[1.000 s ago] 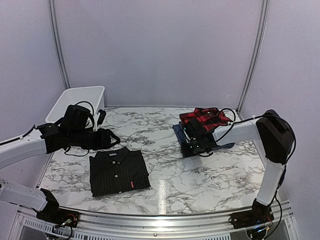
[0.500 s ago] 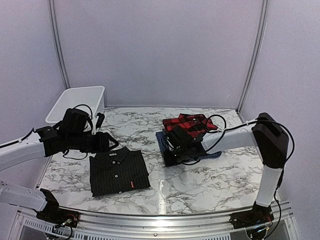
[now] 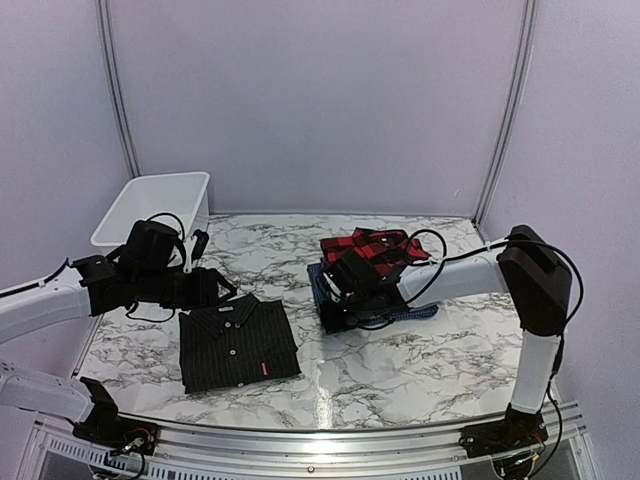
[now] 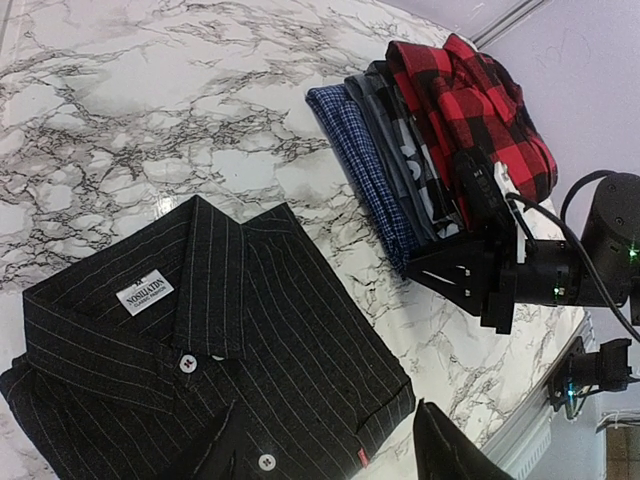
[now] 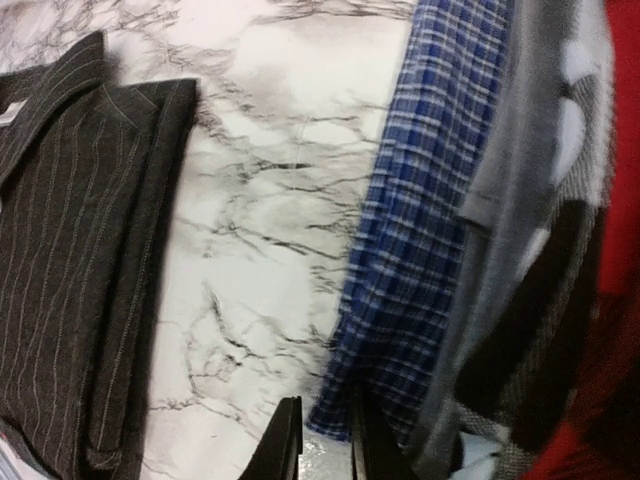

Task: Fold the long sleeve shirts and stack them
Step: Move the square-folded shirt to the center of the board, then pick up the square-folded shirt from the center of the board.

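— Shirts, status?
— Black pinstriped shirt (image 3: 238,342) folded flat beneath the left gripper (image 3: 222,285); its jaws are part open.
— Others?
— Blue checked shirt (image 5: 420,250), grey shirt (image 5: 530,200) and red plaid shirt (image 3: 375,247) stacked; right gripper (image 5: 323,412), nearly closed, is letting go of the blue checked shirt's edge.

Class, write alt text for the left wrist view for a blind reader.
A folded black pinstriped shirt lies at lower left on a marble table. At upper right, a red plaid shirt tops a grey shirt and a blue checked shirt, the right claw at their edge.
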Robot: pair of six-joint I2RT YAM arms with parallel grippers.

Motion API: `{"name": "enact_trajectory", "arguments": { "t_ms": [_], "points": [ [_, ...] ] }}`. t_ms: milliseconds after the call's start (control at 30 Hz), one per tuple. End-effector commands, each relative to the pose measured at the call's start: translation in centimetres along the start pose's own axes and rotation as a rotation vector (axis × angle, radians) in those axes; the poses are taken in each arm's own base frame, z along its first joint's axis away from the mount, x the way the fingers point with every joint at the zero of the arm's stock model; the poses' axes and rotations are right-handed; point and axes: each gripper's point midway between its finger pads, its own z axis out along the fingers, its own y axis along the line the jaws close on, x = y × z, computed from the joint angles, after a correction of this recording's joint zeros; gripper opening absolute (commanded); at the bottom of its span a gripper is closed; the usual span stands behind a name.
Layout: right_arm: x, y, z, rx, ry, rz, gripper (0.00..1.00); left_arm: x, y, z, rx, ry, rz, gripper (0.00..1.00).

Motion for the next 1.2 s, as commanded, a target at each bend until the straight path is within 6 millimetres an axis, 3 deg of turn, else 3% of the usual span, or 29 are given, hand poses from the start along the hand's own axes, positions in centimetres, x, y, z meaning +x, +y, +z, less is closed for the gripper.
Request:
{"name": "enact_trajectory", "arguments": {
  "t_ms": [0,133,333,533,800,933,1167],
  "points": [
    [-2.0,4.0,-2.1,-0.146,-0.056,-0.055,0.2,0.6,1.0,-0.2,-0.029,-0.011,-0.014,0.6],
    [-1.9,5.0,-3.5,-0.163,-0.065,-0.102,0.35,1.8,2.5,-0.8,-0.078,-0.011,-0.05,0.6],
    [-1.4,7.6,-3.7,-0.224,-0.063,-0.152,0.49,4.4,7.7,-2.6,-0.286,-0.029,-0.168,0.6],
    [-2.7,9.8,-2.7,-0.303,-0.076,-0.167,0.53,7.0,10.9,-3.3,-0.381,-0.034,-0.263,0.6],
    [-4.1,11.0,-0.9,-0.311,-0.083,-0.188,0.5,6.7,12.5,-2.3,-0.43,-0.043,-0.254,0.38],
    [-3.9,10.8,0.0,-0.294,-0.071,-0.188,0.5,6.5,13.3,-1.0,-0.442,-0.033,-0.253,0.31],
    [-2.4,10.0,1.7,-0.276,-0.035,-0.183,0.52,8.5,17.2,0.9,-0.561,0.028,-0.293,0.23]
  ]
}}
